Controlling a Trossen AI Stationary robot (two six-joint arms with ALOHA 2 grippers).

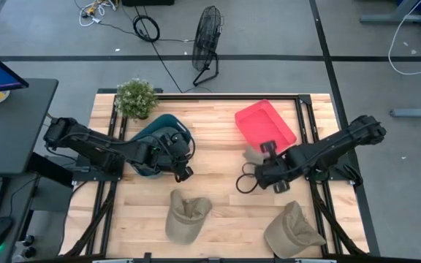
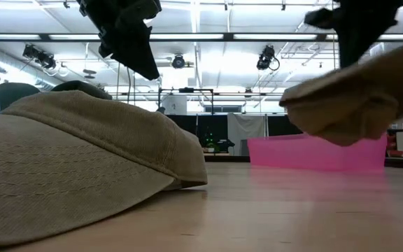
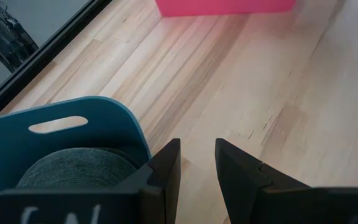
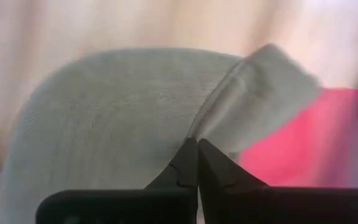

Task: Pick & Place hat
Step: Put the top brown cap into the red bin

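Note:
A khaki hat (image 4: 123, 118) fills the right wrist view, and my right gripper (image 4: 197, 146) is shut on it. From above, this hat (image 1: 253, 153) sits at the near corner of the pink tray (image 1: 265, 124). The low view shows it (image 2: 355, 98) raised above the wood. Two more khaki hats (image 1: 187, 215) (image 1: 292, 230) lie on the table's near part. My left gripper (image 3: 197, 155) is open beside the teal bin (image 3: 73, 124), touching nothing. A grey hat (image 3: 73, 168) lies inside the bin. My right gripper pinches the khaki hat between its two shut fingers at a raised fold of the fabric (image 4: 213, 112), where the crown meets a flap. In the low view the hat hangs below the fingers, lifted clear of the table.
A potted plant (image 1: 136, 97) stands at the table's far left corner, behind the teal bin (image 1: 159, 139). Bare wood (image 1: 218, 168) lies between the two grippers. A black frame (image 1: 309, 124) edges the table. A fan (image 1: 207, 44) stands on the floor beyond.

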